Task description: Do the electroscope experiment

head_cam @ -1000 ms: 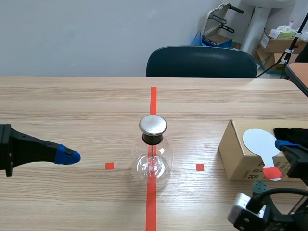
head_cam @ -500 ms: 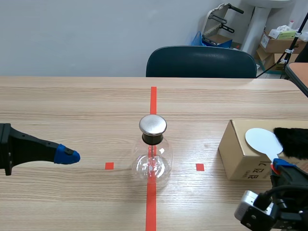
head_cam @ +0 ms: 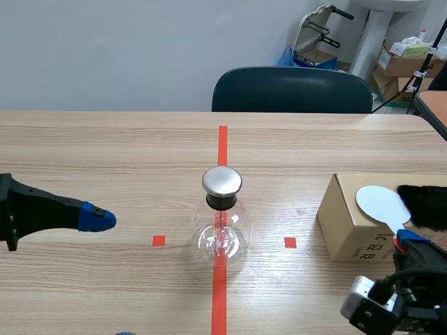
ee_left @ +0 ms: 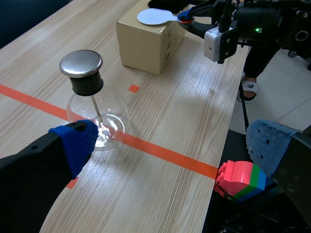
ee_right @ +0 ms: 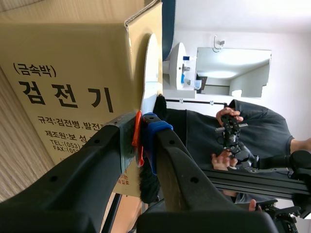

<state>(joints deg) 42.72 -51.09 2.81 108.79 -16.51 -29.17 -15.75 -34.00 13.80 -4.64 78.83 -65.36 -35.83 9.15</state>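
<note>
Well, my left gripper (ee_left: 172, 145) hung wide open, well above the table (head_cam: 105, 153), its blue pads (ee_left: 73, 145) far apart with nothing between them. Just ahead of one finger stood the electroscope (head_cam: 221, 227), a round glass flask upright on the orange-red line. It had a black collar and a flat metal cap (head_cam: 222, 181), and a thin rod ran down inside the glass. Beside the other finger, past the table's edge, sat a red, green and blue toy block (ee_left: 240, 177). Farther ahead of that gripper lay the cardboard box (head_cam: 346, 220), well apart from the flask. On its top rested a white disc paddle (head_cam: 380, 204), with a black fur cloth (head_cam: 426, 202) just beside the disc. My right gripper (ee_right: 140, 131) was closed narrowly on the paddle's orange-red handle (ee_right: 137, 141), close by the box's printed face.
</note>
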